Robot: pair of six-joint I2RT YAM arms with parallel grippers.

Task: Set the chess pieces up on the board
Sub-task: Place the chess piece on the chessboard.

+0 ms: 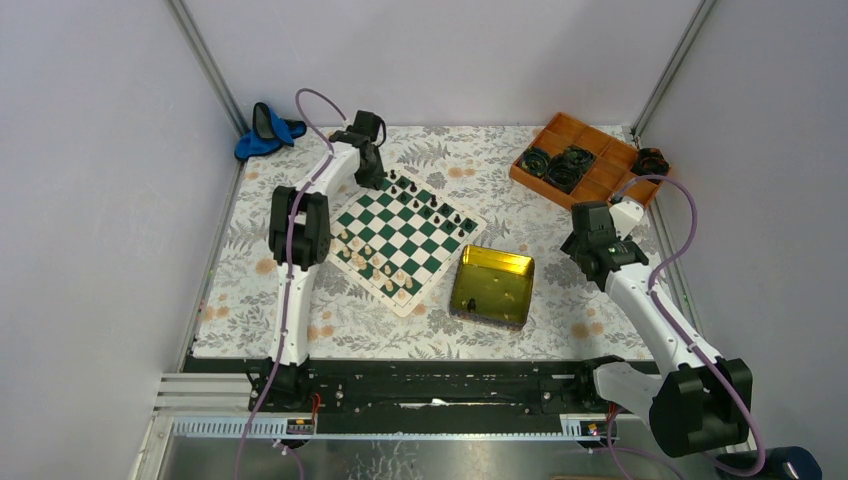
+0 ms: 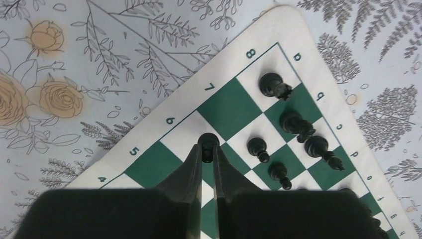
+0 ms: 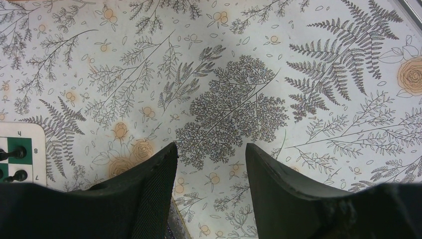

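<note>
Checks of dark green and white cover the flat square chessboard (image 1: 398,236) with its cream border, which lies turned cornerwise on the floral-printed tabletop (image 3: 229,99). Tiny cream-white pieces (image 1: 370,262) stand along the board's near-left side, and tiny black pieces (image 1: 425,200) line the opposite, far-right side.

At the board's far corner the left hand (image 2: 208,152) is clenched on a small round-headed black pawn (image 2: 208,141), its two dark fingers pinching the figure from either side. The pawn sits at the edge file, about where the green square beside the printed 7 meets the white square beside the 6. Whether its base touches the board cannot be told. Just beyond it, three taller black figures stand in the row marked 8, with two more black pawns in the next row.

The right hand (image 3: 211,149) is released, fingers spread wide with nothing between them, hanging over bare floral cloth well to the right of the board.

A yellow-gold square tin tray (image 1: 495,285) lies just beside the board's right corner. An orange compartment tray (image 1: 560,128) at the far right holds black coiled items (image 1: 560,168). A blue object (image 1: 268,135) lies at the far-left corner.
</note>
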